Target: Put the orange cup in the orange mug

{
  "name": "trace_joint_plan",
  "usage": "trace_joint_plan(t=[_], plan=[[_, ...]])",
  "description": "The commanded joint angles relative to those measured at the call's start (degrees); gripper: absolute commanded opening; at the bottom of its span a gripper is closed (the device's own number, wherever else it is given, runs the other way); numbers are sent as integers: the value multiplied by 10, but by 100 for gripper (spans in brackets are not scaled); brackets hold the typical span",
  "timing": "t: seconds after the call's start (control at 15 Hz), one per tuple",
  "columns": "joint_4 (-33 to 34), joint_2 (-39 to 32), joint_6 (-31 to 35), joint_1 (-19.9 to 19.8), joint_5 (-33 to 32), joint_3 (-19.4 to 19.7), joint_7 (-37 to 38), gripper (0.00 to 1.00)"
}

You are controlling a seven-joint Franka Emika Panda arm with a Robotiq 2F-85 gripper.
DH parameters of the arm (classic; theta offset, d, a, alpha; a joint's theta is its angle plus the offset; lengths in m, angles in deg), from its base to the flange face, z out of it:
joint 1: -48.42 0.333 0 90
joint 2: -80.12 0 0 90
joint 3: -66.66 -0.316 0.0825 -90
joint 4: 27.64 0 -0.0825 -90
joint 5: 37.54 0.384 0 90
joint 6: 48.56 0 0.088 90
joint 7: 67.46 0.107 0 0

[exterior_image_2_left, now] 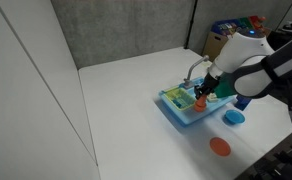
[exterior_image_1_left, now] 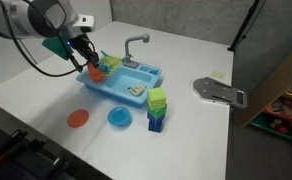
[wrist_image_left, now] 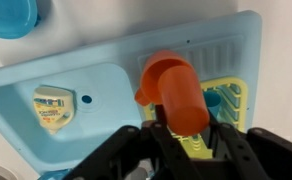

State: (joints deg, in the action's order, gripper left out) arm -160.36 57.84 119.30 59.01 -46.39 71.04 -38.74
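In the wrist view my gripper (wrist_image_left: pixel 182 128) is shut on the orange cup (wrist_image_left: pixel 181 92) and holds it tilted over the drying-rack end of the blue toy sink (wrist_image_left: pixel 106 80). The orange mug (wrist_image_left: pixel 145 88) peeks out just behind and left of the cup, mostly hidden by it. In both exterior views the gripper (exterior_image_1_left: pixel 89 62) (exterior_image_2_left: pixel 203 92) hangs over the sink's end with an orange shape (exterior_image_1_left: pixel 93 72) (exterior_image_2_left: pixel 199 101) under its fingers. There I cannot tell cup from mug.
A yellow-green rack (wrist_image_left: pixel 226 100) with a blue cup (wrist_image_left: pixel 214 98) sits in the sink. A small soap bottle (wrist_image_left: pixel 51 105) lies in the basin and a grey faucet (exterior_image_1_left: pixel 136 42) stands behind. Stacked green and blue blocks (exterior_image_1_left: pixel 157 108), an orange plate (exterior_image_1_left: pixel 78 118) and a blue plate (exterior_image_1_left: pixel 119 118) are in front.
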Motion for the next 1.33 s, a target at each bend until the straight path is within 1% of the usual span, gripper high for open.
trace_joint_plan(t=[0.0, 0.47, 1.0, 1.07, 1.13, 1.2, 1.27], plan=[[21, -20, 9, 12, 26, 15, -27, 12], [27, -31, 8, 10, 46, 19, -46, 12], [19, -20, -3, 8, 60, 15, -56, 12], [18, -19, -4, 11, 57, 19, -55, 28], [17, -17, -7, 7, 60, 15, -58, 62], [16, -14, -9, 6, 62, 13, -59, 62], [15, -12, -10, 3, 65, 10, -62, 69]])
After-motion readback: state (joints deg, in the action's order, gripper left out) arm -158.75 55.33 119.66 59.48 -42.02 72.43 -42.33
